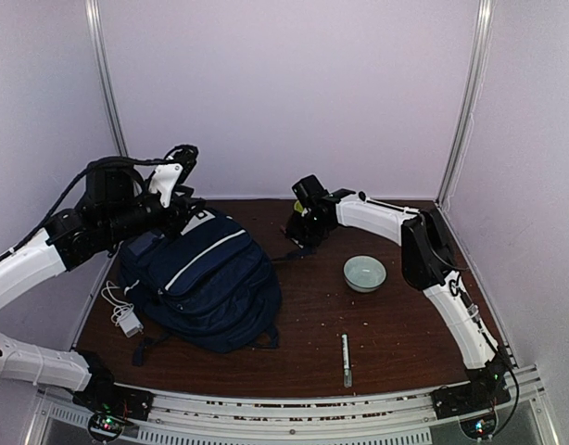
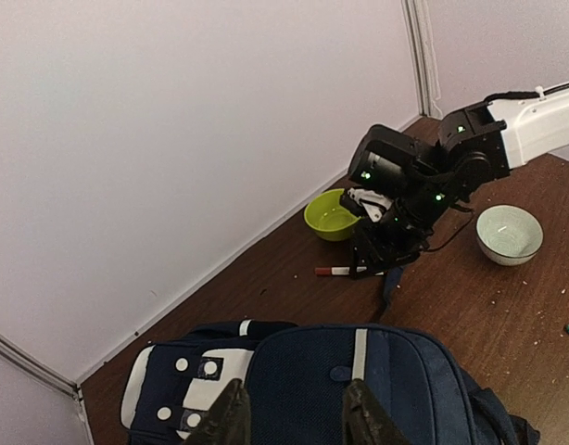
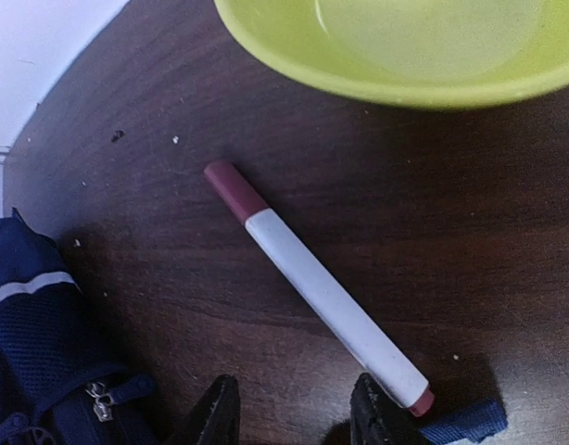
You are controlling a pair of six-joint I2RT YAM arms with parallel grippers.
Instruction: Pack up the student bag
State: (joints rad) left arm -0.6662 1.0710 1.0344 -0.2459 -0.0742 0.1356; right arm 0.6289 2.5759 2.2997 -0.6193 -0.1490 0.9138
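The navy student bag (image 1: 206, 278) lies on the table's left half, white stripe and white patch panel (image 2: 206, 375) showing. My left gripper (image 2: 294, 417) is open and empty, hovering just above the bag's top end (image 2: 359, 389). My right gripper (image 3: 298, 417) is open, low over the table at the back centre (image 1: 303, 225). A white marker with red cap (image 3: 312, 287) lies on the wood just ahead of its fingers, its red end by the right fingertip (image 3: 377, 413); it also shows in the left wrist view (image 2: 338, 271). A bag zipper pull (image 3: 97, 399) sits at its left.
A lime-green bowl (image 2: 331, 215) stands by the back wall behind the marker. A pale celadon bowl (image 1: 365, 273) sits right of centre. A green-capped pen (image 1: 346, 360) lies near the front edge. A white charger with cable (image 1: 127, 318) lies left of the bag. White walls enclose the table.
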